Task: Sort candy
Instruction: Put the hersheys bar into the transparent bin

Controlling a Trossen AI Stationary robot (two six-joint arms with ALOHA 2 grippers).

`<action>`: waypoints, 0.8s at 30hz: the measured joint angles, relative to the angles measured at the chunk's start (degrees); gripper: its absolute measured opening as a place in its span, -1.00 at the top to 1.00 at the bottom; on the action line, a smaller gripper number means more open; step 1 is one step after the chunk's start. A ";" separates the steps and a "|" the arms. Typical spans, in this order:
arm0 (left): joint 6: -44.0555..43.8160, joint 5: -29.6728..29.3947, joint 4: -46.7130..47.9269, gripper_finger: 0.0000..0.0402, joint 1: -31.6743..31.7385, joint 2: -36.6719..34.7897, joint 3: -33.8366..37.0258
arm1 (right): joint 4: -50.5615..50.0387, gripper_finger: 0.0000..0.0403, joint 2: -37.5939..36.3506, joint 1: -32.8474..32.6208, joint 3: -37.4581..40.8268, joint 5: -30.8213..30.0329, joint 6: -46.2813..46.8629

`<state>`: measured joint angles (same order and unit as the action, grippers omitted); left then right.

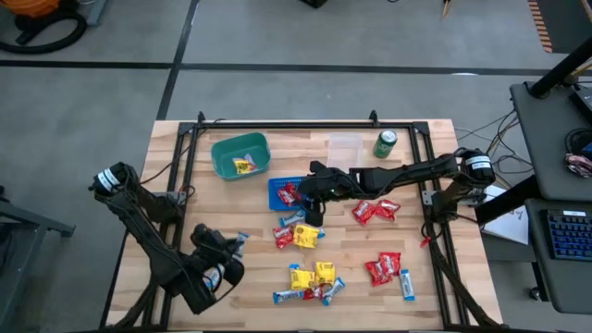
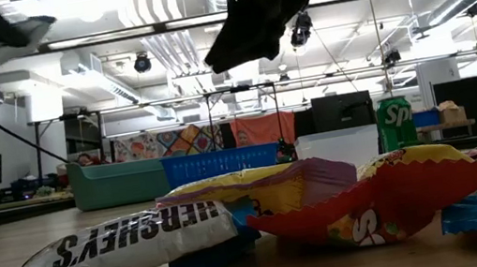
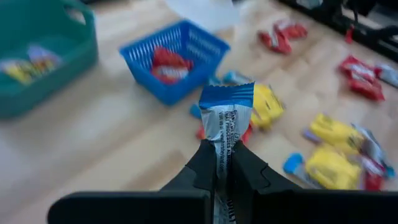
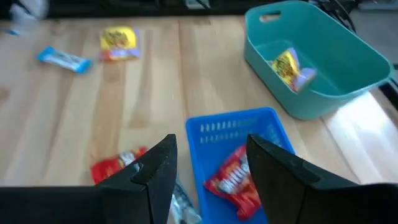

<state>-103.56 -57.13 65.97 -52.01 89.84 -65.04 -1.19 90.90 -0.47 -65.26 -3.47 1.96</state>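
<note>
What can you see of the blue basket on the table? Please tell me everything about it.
The blue basket is small, rectangular and looks like plastic, with slotted lattice walls. It stands upright on the wooden table, beside the larger teal basket and apart from it. Red wrapped candies lie inside it. The right claw, open, hangs over its near edge without touching it. More candy lies loose on the wood close by.
</note>
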 joint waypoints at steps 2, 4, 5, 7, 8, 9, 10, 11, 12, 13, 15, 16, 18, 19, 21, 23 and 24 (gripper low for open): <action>2.16 -2.88 0.02 1.00 1.55 -0.04 0.15 | 4.66 0.08 0.33 0.00 1.16 3.45 0.74; 4.69 -5.57 0.07 1.00 3.27 -0.04 0.27 | 10.25 0.08 1.09 -0.02 2.43 7.39 1.66; 5.62 -6.91 0.10 1.00 4.16 -0.04 0.27 | 12.77 0.08 1.53 -0.07 3.03 9.18 2.16; 6.66 -10.01 0.59 1.00 5.99 -0.05 0.27 | 16.83 0.08 2.60 -0.24 3.70 11.27 3.23; 7.02 -11.40 0.72 1.00 6.88 -0.07 0.27 | 18.03 0.08 3.16 -0.46 3.73 11.40 3.69; 7.36 -12.53 0.83 1.00 7.82 -0.08 0.27 | 18.80 0.08 3.61 -0.65 3.73 11.42 4.13; 7.77 -12.86 0.86 1.00 8.69 -0.11 0.27 | 19.54 0.08 4.16 -0.80 3.73 11.42 4.13; 8.41 -12.87 0.88 1.00 9.48 -0.11 0.27 | 20.29 0.08 4.55 -1.03 3.73 11.42 4.18; 8.91 -12.87 0.88 1.00 10.14 -0.11 0.28 | 20.55 0.08 4.85 -1.10 3.73 11.42 4.22; 9.19 -12.89 0.88 1.00 10.69 -0.11 0.29 | 21.32 0.08 5.18 -1.27 3.77 11.42 4.24; 9.88 -12.96 0.72 1.00 11.37 -0.11 0.29 | 24.30 0.08 5.82 -1.42 3.75 11.41 4.92; 10.13 -13.13 0.61 1.00 11.58 -0.11 0.29 | 25.42 0.08 6.08 -1.42 3.75 11.41 5.52; 11.11 -13.52 0.57 1.00 11.67 -0.11 0.29 | 27.78 0.08 6.64 -1.43 3.73 11.40 6.03; 11.85 -13.50 0.57 1.00 11.66 -0.13 0.29 | 27.80 0.08 6.69 -1.42 3.73 11.19 6.14; 14.57 -13.12 0.47 1.00 11.44 -0.13 0.29 | 27.93 0.08 6.73 -1.40 3.73 10.95 6.16; 18.51 -12.01 0.43 1.00 11.15 -0.01 0.29 | 29.05 0.08 6.73 -1.40 3.73 10.89 6.45; 20.07 -11.90 0.15 1.00 11.13 0.18 0.29 | 29.99 0.08 6.73 -1.42 3.73 10.91 6.62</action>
<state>-83.49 -69.03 66.12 -40.88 90.02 -64.75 28.80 97.62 -1.89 -61.54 7.44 8.58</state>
